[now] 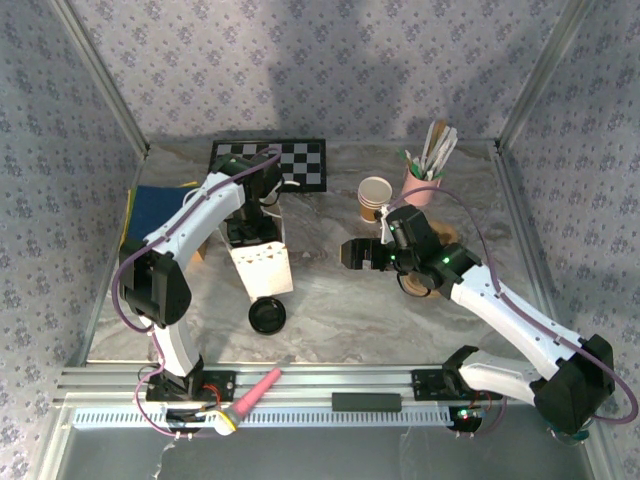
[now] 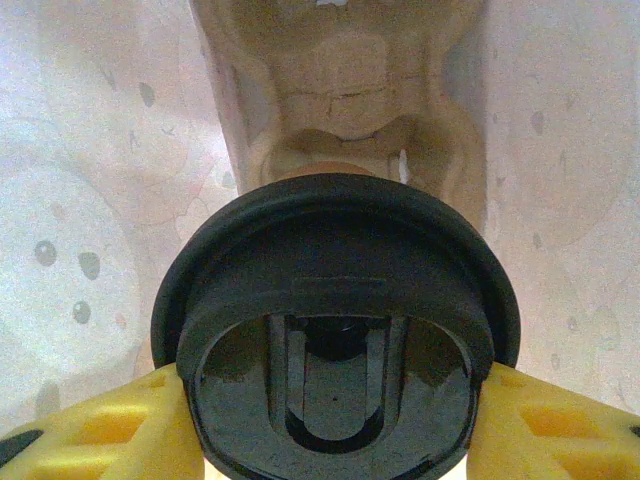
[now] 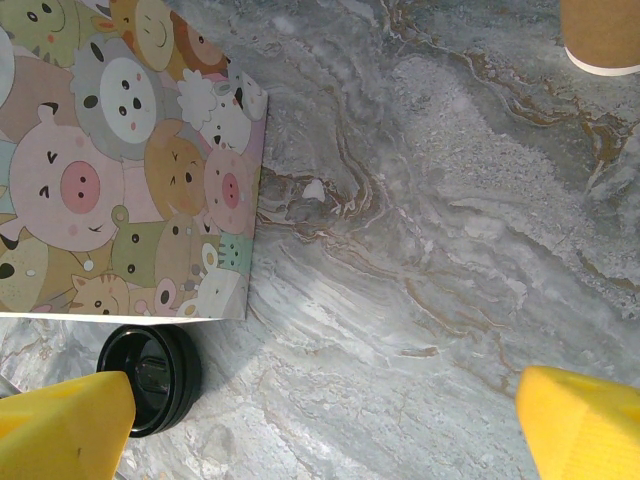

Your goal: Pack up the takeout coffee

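Evidently mid-bagging. Nearest the arm bases, loose on the marble table: a spare lid, flat, just in front of the paper bag. Next back, reaching into that bag's open mouth: the left gripper, clamped by its yellow fingers on a black lid. Just past that lid's rim, a thin tan-brown edge, judged to be the takeout coffee, capped and hanging above a tan cardboard cup carrier in the bag; cannot tell whether touching it. To the right of the bag and apart from it: the right gripper, jaws spread wide, holding nothing, over bare table. Farther back, a stack of cups and a pink holder of stirrers. Calls next, by the look of it, for lowering until the cup base seats upright, then letting go and lifting clear without snagging the bag's walls.
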{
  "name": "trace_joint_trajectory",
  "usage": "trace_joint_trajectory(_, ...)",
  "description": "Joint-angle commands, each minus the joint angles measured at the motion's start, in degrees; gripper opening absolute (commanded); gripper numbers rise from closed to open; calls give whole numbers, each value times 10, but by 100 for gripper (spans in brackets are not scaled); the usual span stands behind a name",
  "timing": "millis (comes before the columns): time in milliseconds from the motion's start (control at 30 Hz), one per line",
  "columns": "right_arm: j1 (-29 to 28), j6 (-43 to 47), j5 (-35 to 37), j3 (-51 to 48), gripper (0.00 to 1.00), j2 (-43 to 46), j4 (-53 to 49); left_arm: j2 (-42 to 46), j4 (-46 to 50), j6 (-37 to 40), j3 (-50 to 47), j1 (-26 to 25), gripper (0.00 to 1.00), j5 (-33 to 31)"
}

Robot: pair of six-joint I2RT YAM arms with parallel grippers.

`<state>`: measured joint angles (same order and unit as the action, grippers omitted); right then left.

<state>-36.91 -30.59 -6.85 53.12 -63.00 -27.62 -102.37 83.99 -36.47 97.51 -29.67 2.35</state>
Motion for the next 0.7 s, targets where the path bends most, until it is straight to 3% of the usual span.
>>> trace_joint_trajectory(0,-4,-3,7,1,100,0,-5,3,18,5,11,1,49,9)
trace_joint_trajectory(667,-4,0,5,6,100,-5,-6,2,9,8,5,1,49,14)
